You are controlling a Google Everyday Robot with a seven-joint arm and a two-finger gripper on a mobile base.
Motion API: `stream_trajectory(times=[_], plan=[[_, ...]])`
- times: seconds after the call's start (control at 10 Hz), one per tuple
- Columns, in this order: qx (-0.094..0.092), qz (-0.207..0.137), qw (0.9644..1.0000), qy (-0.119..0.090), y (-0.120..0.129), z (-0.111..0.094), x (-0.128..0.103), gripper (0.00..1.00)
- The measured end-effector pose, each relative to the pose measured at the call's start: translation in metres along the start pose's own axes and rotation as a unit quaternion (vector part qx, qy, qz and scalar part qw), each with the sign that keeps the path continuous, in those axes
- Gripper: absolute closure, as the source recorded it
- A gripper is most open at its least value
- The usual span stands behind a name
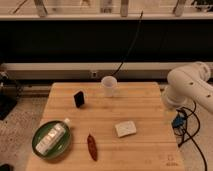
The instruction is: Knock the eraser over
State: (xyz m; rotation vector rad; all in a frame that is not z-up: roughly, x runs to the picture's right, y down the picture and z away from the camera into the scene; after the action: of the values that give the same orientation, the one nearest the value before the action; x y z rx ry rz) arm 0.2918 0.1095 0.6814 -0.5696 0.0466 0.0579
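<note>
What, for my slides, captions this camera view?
Eraser stands on the table; arm at image right, gripper in view.

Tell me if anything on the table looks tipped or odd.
A white bottle lies on its side on the green plate, at the picture's lower left. The eraser stands upright. The gripper is in view.

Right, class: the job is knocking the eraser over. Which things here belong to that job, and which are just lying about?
Belongs to the job: eraser, standing near the table's back left; gripper, in view on the arm at the right.
Lying about: white cup, whitish block, red pepper, green plate holding a white bottle.
</note>
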Motion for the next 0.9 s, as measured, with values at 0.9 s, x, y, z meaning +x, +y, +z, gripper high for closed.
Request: stream_trajectory(times=[0.9], plan=[[0.01,-0.039,0.9991,0.013,-0.013,0.011,-0.044,0.2]])
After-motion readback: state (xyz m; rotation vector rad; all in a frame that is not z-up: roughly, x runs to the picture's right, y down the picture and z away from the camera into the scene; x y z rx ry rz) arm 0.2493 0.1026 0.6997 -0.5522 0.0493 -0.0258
